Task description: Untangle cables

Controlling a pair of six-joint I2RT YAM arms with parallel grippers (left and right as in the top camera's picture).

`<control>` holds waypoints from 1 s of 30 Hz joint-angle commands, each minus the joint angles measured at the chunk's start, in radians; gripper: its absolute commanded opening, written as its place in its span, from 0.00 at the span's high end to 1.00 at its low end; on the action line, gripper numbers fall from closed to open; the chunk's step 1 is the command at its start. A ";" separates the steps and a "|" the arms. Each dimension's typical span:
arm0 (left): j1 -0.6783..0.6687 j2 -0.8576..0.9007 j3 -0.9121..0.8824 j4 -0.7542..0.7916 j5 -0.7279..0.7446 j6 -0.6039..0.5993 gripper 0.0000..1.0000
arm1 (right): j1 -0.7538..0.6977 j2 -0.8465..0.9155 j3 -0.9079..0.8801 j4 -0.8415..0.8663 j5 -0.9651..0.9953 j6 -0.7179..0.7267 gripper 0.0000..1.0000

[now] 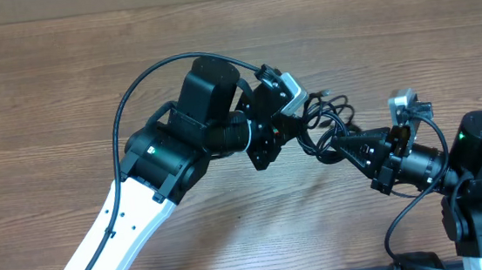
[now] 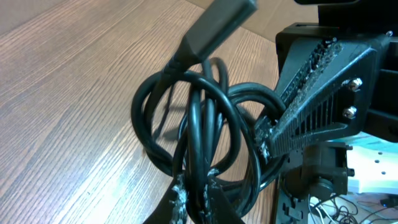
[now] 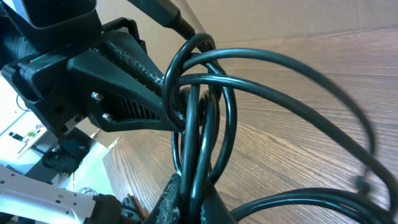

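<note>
Both arms have a piece of the knot. My left end effector [image 2: 194, 202] is pinched shut on a few strands at the bottom of the left wrist view. My right end effector [image 3: 189, 202] is clamped on the cables [image 1: 327, 120] too, at the bottom of its own view. The bundle hangs between the two, right of centre in the overhead frame and above the desk [image 1: 60, 72]. I cannot tell whether any loop touches the wood.

These are thin, round black cords with a smooth, slightly glossy jacket. I judge them light and limp enough to drape, though springy enough to hold their coils. The jacket looks slick, so a strand could slide through the pads if I pull hard. Several loops cross one another near the middle, and a hard tug would likely cinch them tighter.

The long dark plug [image 2: 217, 25], at the top of the left wrist view, is the stiffest part. I think it is the best place to hold when feeding an end back through a loop. Otherwise I would take a single strand just beside a crossing.

No container shows in any view.
</note>
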 commanded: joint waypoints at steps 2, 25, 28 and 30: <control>-0.009 0.007 0.010 -0.003 0.027 0.016 0.96 | -0.003 -0.003 0.022 0.011 -0.019 -0.006 0.96; -0.007 0.007 0.010 -0.010 -0.316 0.790 0.96 | -0.003 -0.003 0.022 -0.010 0.030 -0.006 0.11; -0.008 0.007 0.010 -0.011 -0.313 0.968 0.96 | -0.003 -0.003 0.022 -0.003 0.030 -0.006 0.11; -0.010 0.007 0.010 -0.011 -0.311 1.060 0.96 | -0.003 -0.003 0.022 0.000 0.030 -0.006 0.11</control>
